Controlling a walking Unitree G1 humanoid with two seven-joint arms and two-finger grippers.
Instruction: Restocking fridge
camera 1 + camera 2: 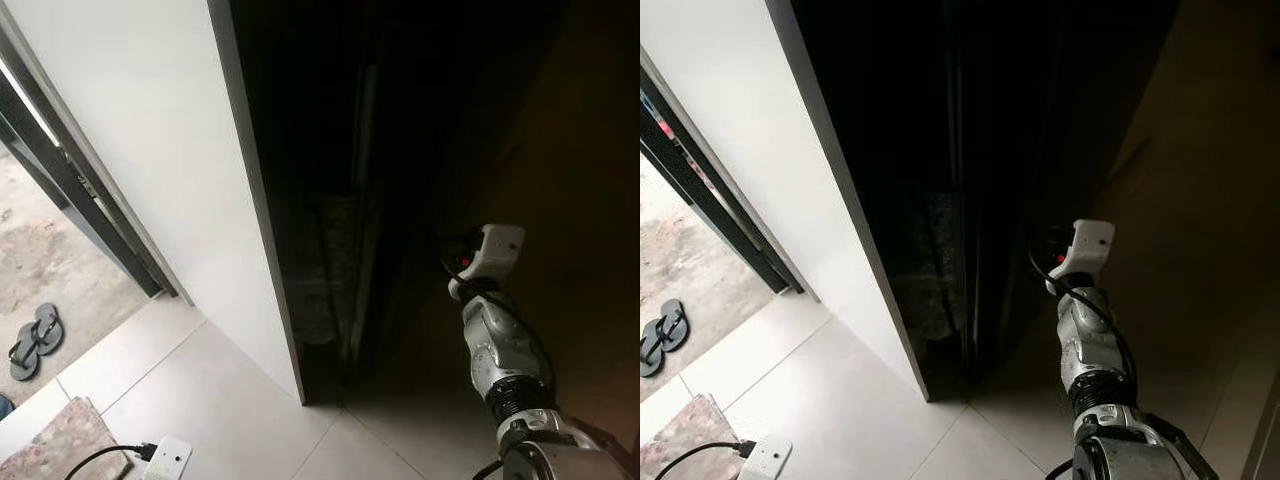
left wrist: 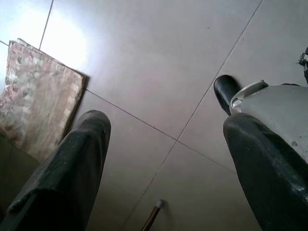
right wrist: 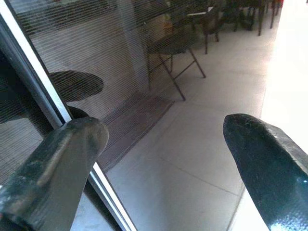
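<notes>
No readable text, label or number anywhere (dark, blurry surfaces).

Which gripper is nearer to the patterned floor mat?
Left. The left gripper hangs above the tiles with the patterned floor mat just beside it; the right arm reaches toward the dark surface, far across.

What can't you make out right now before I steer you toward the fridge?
- Dark recess, head views: shadow hides its contents; no fridge can be made out.
- Right arm: its fingers vanish in that shadow.
- Cable at the white adapter: cut by the frame edge.
- Rug, left wrist view: partly behind a finger.
- Chairs, right wrist view: blurred behind mesh.
</notes>
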